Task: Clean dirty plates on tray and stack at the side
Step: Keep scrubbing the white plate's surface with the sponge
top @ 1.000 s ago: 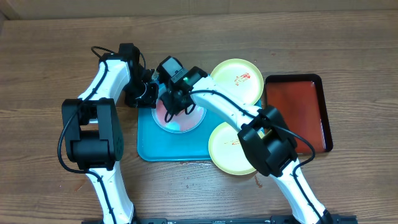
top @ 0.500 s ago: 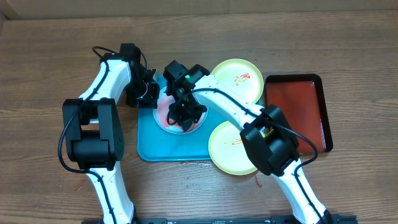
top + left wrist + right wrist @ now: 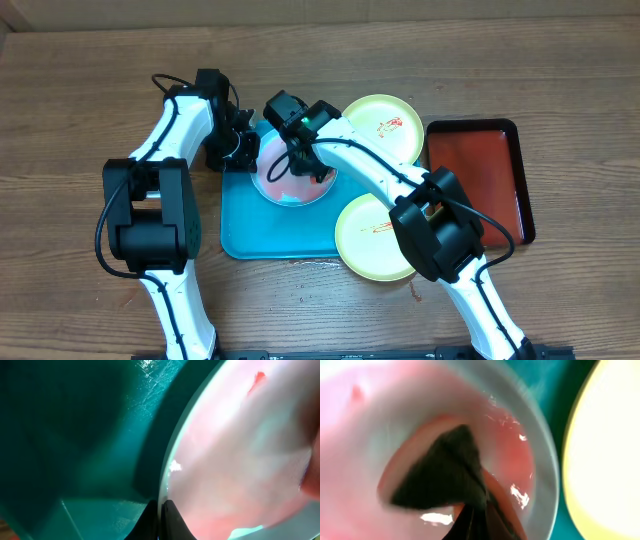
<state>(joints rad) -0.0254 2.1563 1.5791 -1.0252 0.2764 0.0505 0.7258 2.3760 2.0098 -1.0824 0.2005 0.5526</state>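
Now, your left gripper (image 3: pixel 161 510) is pinched tight on the left rim of the pale plate (image 3: pixel 288 192), which lies on the tray (image 3: pixel 250 225), toward its far edge. Your right gripper (image 3: pixel 472 519) is clamped on a dark wipe (image 3: pixel 442 472) set on that plate's red-smeared face. The far yellow plate (image 3: pixel 382 120) overlaps the tray's upper right corner. The near yellow plate (image 3: pixel 368 240) overlaps its lower right corner.

Plates: three are counted, one pale plate (image 3: pixel 275 187) under the right gripper (image 3: pixel 297 165) and two yellow-green plates (image 3: pixel 383 120) off to its right.
Trays: two are counted, a teal tray (image 3: pixel 245 228) and a dark red tray (image 3: pixel 478 180).
Grippers: two are counted, the left gripper (image 3: pixel 240 150) included.
Dark cloth (image 3: pixel 445 475): one is counted.
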